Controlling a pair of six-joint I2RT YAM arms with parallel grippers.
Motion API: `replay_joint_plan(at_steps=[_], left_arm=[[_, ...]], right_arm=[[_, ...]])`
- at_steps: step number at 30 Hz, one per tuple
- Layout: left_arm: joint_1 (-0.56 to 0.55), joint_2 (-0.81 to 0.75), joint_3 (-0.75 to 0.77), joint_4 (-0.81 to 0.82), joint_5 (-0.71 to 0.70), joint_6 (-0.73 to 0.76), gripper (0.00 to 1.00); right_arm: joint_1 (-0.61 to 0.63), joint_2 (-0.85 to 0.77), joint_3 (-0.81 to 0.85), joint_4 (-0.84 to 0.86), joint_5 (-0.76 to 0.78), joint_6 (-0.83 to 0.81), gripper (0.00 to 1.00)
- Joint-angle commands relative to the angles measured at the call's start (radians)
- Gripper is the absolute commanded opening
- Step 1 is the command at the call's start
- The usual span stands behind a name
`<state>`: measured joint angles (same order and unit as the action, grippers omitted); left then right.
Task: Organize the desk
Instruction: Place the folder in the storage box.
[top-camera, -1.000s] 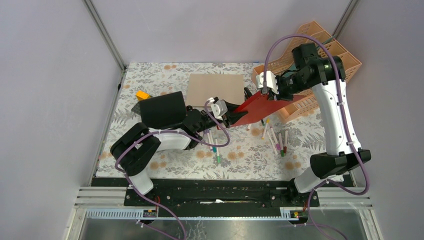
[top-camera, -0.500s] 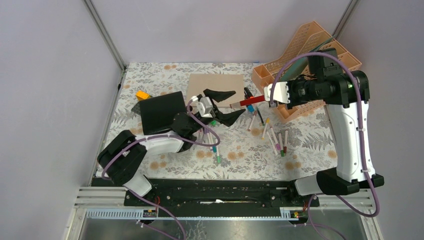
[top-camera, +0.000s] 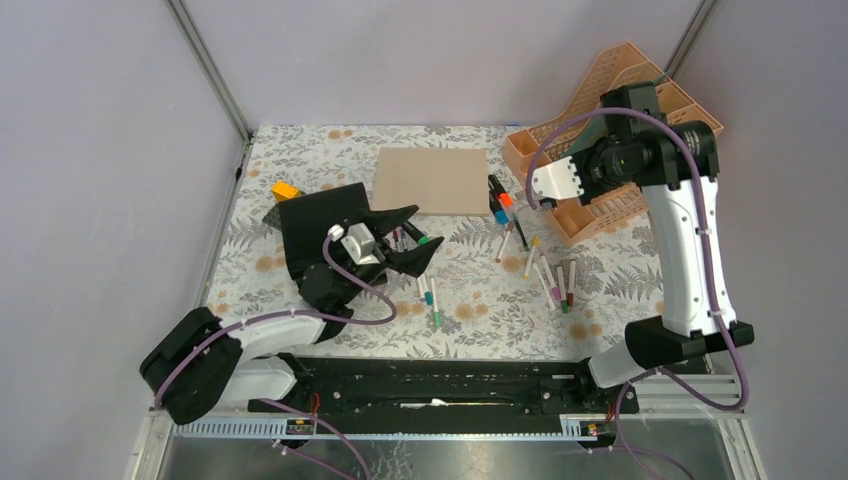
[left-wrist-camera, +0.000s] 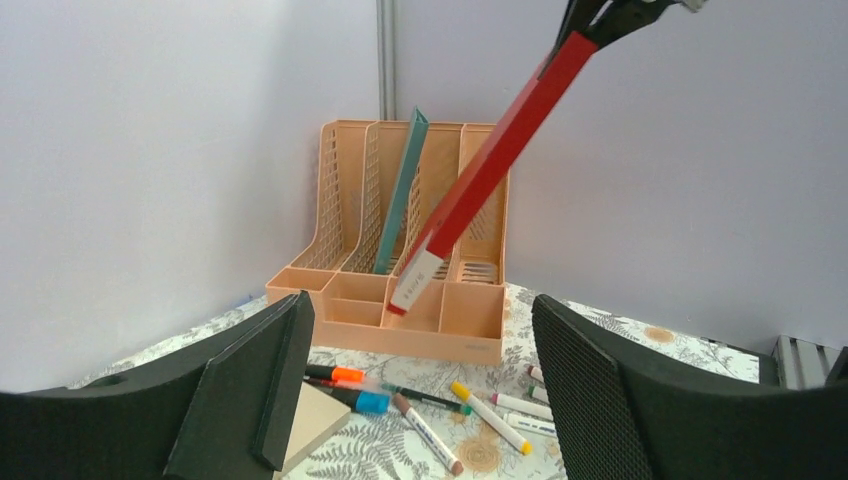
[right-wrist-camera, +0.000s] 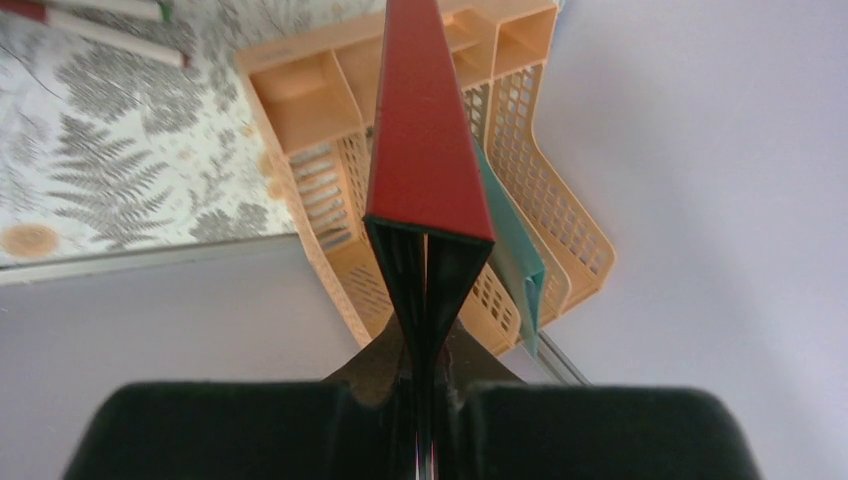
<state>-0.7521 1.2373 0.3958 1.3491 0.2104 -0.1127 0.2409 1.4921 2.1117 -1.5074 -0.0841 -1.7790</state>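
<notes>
Right wrist: right tool (right-wrist-camera: 428, 245) pinches red folder (right-wrist-camera: 425, 120) above the desk (right-wrist-camera: 110, 160).

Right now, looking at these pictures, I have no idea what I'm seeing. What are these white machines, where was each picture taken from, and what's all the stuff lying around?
Those are two robot arms bolted to the near edge of a desk. One picture looks down from a camera above. The other two come from small cameras on each wrist, so each shows that arm's own black fingers. The left gripper is open and holds nothing. The right gripper is clamped on a red folder, held tilted above an orange file organizer that has a teal folder standing in it. On the patterned cloth lie scattered markers, a brown cardboard sheet, a black folder and a small yellow item.
</notes>
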Motion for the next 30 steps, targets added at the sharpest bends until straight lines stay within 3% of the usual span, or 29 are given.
replay_joint_plan(at_steps=[1, 11, 30], left_arm=[[0.004, -0.103, -0.075, 0.020, -0.060, -0.027, 0.85], [0.003, -0.263, -0.211, -0.088, -0.084, -0.045, 0.86], [0.004, -0.291, -0.277, -0.082, -0.085, -0.062, 0.86]], right_arm=[[0.000, 0.072, 0.107, 0.039, 0.151, -0.114, 0.00], [0.000, 0.193, 0.194, 0.032, 0.261, -0.150, 0.00], [-0.012, 0.229, 0.148, 0.024, 0.330, -0.027, 0.00]])
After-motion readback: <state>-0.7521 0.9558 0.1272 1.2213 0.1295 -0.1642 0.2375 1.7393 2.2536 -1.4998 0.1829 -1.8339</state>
